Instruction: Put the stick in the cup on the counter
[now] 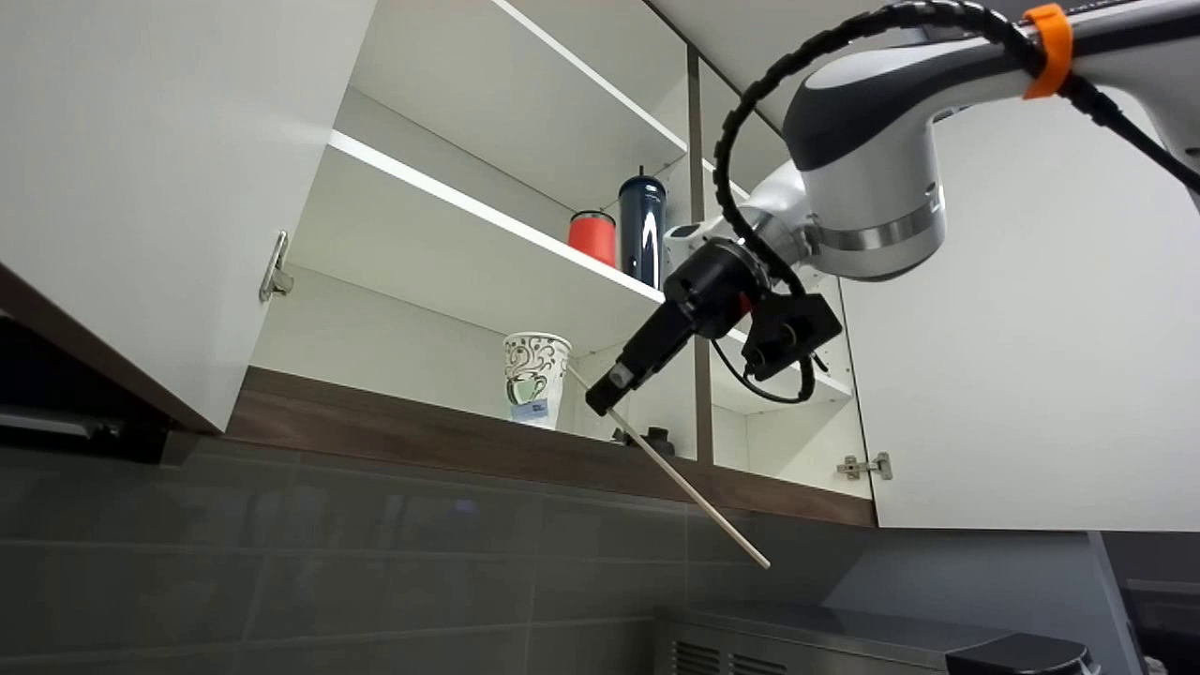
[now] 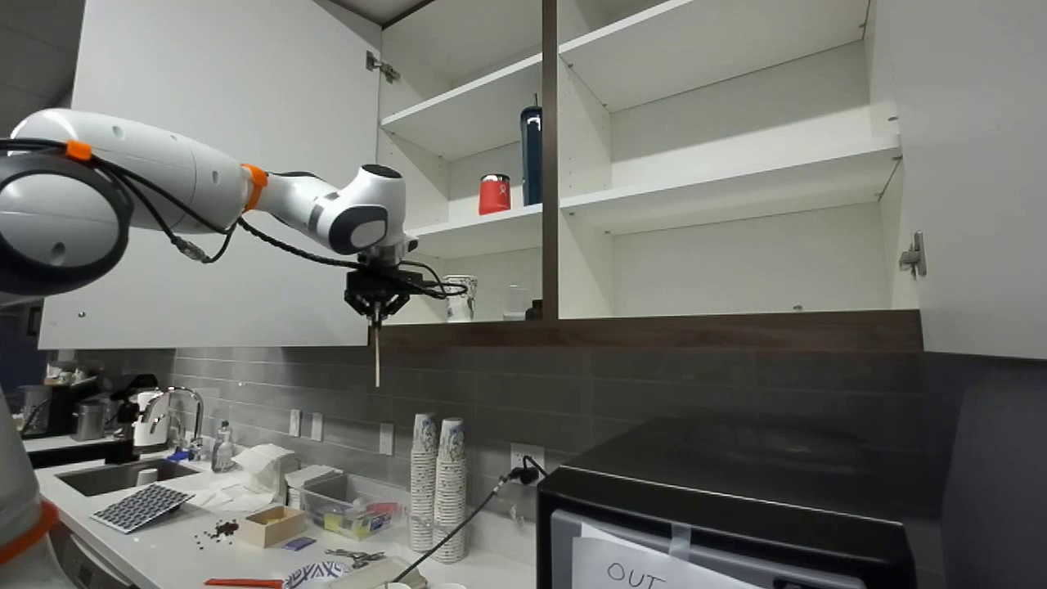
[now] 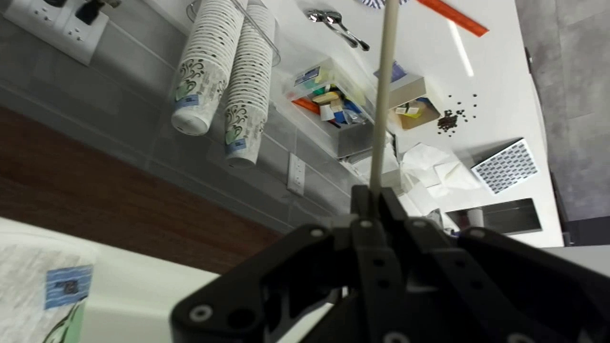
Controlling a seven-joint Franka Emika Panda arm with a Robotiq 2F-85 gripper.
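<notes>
- Wrist view: closest of all, the black end effector [image 3: 375, 195] has its fingertips pinching a thin wooden stick [image 3: 383, 90], which runs from them toward 12 o'clock.
- Behind the grip, the Franka arm [image 2: 192, 176] reaches in from 9 o'clock in an exterior view, where the stick points down to 6 o'clock.
- Just beyond, in an exterior view, a white paper cup [image 1: 534, 370] with dark swirls stands upright on the bottom of an open wall cabinet [image 1: 403, 431], between 9 and 10 o'clock from the end effector.
- The stick slants in that picture, its long part pointing between 4 and 5 o'clock, its short upper end just beside the cup's 3 o'clock side; whether they touch cannot be told. The wrist view shows only part of this cup, toward 8 o'clock.
- One level up, on a white shelf [image 1: 450, 198], a red tumbler [image 1: 592, 239] and a tall dark-blue bottle [image 1: 642, 230] stand side by side, toward 1 o'clock from the cup.
- Lower and farther, two stacks of patterned cups [image 3: 202, 81] stand on the white desk [image 2: 176, 564], toward 10 o'clock in the wrist view.
- Past them on the desk: a plastic bin [image 3: 355, 143] of small items toward 11 o'clock, a small open box [image 3: 410, 90] toward 1, scattered dark bean-like bits [image 3: 447, 121] between 1 and 2.
- Farthest, toward 8 o'clock in an exterior view, a sink [image 2: 114, 477].
</notes>
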